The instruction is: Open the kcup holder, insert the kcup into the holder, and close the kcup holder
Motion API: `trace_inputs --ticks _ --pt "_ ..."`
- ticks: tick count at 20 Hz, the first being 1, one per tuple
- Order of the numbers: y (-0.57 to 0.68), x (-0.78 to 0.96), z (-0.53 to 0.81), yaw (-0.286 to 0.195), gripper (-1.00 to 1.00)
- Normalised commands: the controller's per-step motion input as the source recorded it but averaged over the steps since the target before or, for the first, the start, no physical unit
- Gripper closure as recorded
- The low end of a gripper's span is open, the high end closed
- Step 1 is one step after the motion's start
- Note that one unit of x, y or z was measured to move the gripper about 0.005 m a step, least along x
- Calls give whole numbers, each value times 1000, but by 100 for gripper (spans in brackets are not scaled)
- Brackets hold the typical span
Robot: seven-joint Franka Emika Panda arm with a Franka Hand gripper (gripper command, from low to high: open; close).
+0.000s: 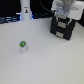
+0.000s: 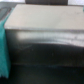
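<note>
- The kcup holder [image 1: 62, 28] sat at the far side of the pale surface [image 1: 50, 60], toward the exterior view's right, a black box with its front facing the camera.
- In my wrist view, the holder [image 2: 45, 35] filled the frame as a blurred flat top above a dark front face.
- The kcup [image 1: 22, 46] stood upright on the surface, green top up, well apart from the holder toward the exterior view's left.
- My hand [image 1: 64, 16] hung just above the holder's top; I could not tell whether its fingers were spread or closed, nor whether it touched.
- A tall white post [image 1: 25, 10] stood at the back, toward the exterior view's left.
</note>
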Motion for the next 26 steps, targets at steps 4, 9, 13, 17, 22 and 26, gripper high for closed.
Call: trace_inputs --ticks 4,9,13,17,22,26 --pt "-127 1000 183 -18 100" --pt "-193 1000 272 -24 100" --pt "-241 1000 286 -29 100" --pt "-259 1000 278 -32 100" --pt "-292 990 212 -40 100" --pt "-318 969 144 -55 100"
